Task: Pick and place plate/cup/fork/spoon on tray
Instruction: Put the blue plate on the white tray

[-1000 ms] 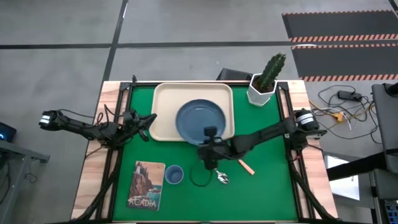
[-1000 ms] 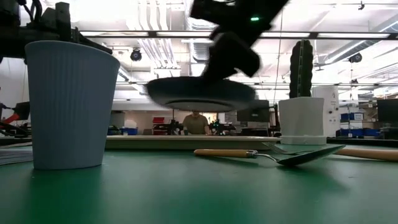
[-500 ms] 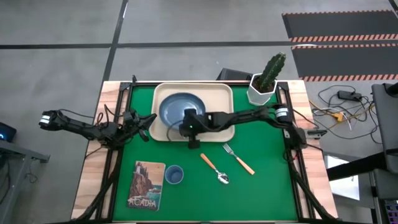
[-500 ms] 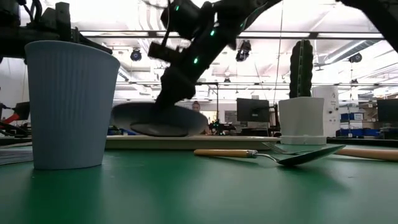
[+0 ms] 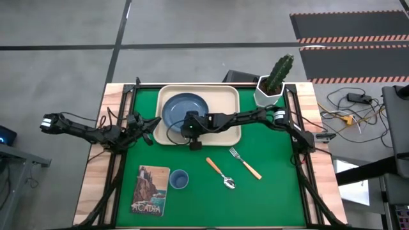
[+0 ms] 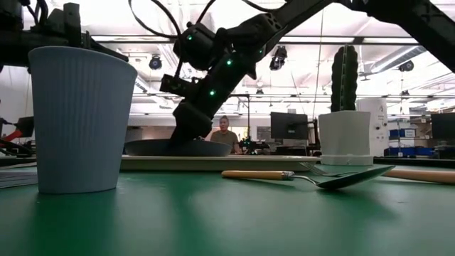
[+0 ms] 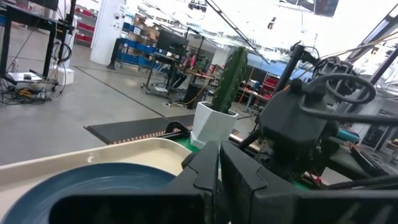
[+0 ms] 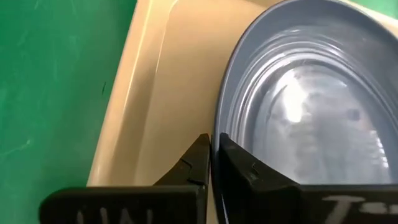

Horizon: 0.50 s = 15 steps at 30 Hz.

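The dark blue plate (image 5: 181, 108) lies flat in the left half of the cream tray (image 5: 225, 102); it also shows in the low view (image 6: 160, 148) and the right wrist view (image 8: 298, 112). My right gripper (image 5: 192, 130) is shut on its rim. My left gripper (image 5: 151, 125) waits shut and empty by the tray's left edge. The light-blue cup (image 5: 178, 179) stands upright on the green mat near the front. The spoon (image 5: 222, 173) and the fork (image 5: 245, 163) lie flat on the mat right of the cup. My right gripper pinches the plate's rim (image 8: 219, 140) on its near right side, one finger (image 8: 245, 171) inside the plate and one (image 8: 198, 163) outside. The fingers slant down from the table's right. The plate rests level on the tray (image 8: 161, 106).
A white pot with a cactus (image 5: 273, 84) stands at the far right corner, beside the tray. A book (image 5: 150, 190) lies at the near left beside the cup. A person (image 6: 224, 135) shows in the room behind the table.
My right gripper has carried the plate from above the table's middle toward the far left and down. The plate hung clear and tilted over the tray half a second ago; now it lies level in the tray's left half. The gripper stays shut on the rim.
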Available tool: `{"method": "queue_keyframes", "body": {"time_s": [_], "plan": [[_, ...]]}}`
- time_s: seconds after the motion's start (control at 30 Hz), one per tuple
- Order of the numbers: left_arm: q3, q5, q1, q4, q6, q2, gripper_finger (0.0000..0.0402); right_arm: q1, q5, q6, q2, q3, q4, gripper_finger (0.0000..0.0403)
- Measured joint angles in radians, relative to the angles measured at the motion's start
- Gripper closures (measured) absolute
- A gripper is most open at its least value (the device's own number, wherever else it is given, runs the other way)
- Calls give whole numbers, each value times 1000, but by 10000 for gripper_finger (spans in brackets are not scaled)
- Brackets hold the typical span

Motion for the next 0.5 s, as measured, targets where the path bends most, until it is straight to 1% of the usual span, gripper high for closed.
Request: {"method": "queue_keyframes", "body": {"time_s": [0.1,0.33,0.5], "plan": [[0,0,0,0,0,0,402,-5,-4,11,-4,0,0,365],[0,0,0,0,0,0,402,-9,-14,51,-8,0,-1,294],[0,0,0,0,0,0,402,-4,-15,91,-53,-2,-45,261]]}}
